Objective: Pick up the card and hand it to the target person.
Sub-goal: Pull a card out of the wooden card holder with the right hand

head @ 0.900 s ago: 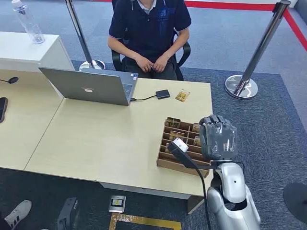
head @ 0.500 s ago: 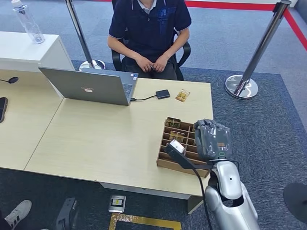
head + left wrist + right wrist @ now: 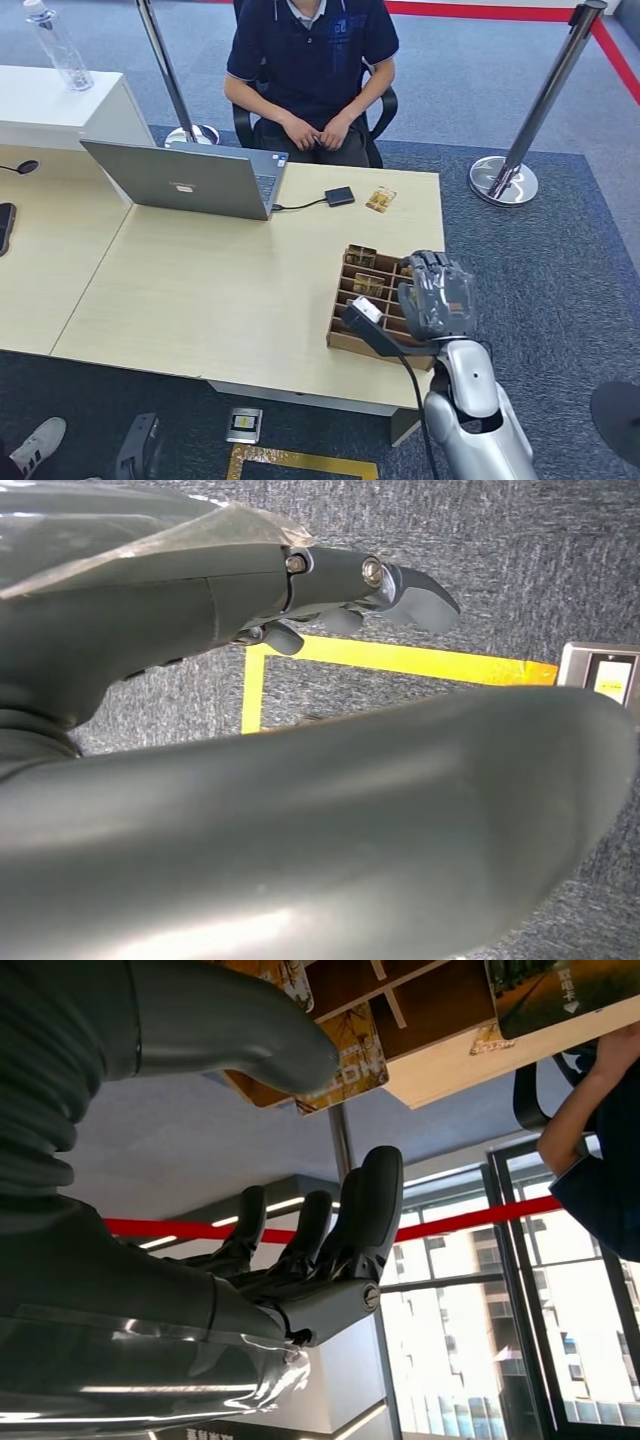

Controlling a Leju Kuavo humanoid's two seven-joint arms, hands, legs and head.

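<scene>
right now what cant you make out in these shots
- Head view: the right hand covers the near right compartments of the wooden card tray; cards beneath are hidden.
- Head view: print on the loose card by the person is too small.
- Left wrist view: the left hand is partly blocked by a grey body part.

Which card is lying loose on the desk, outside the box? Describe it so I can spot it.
Start at the light wooden desk, far edge, in front of the seated person. Just right of the small black device wired to the laptop lies a gold card, flat on the bare desktop, not slotted in the wooden box.
</scene>
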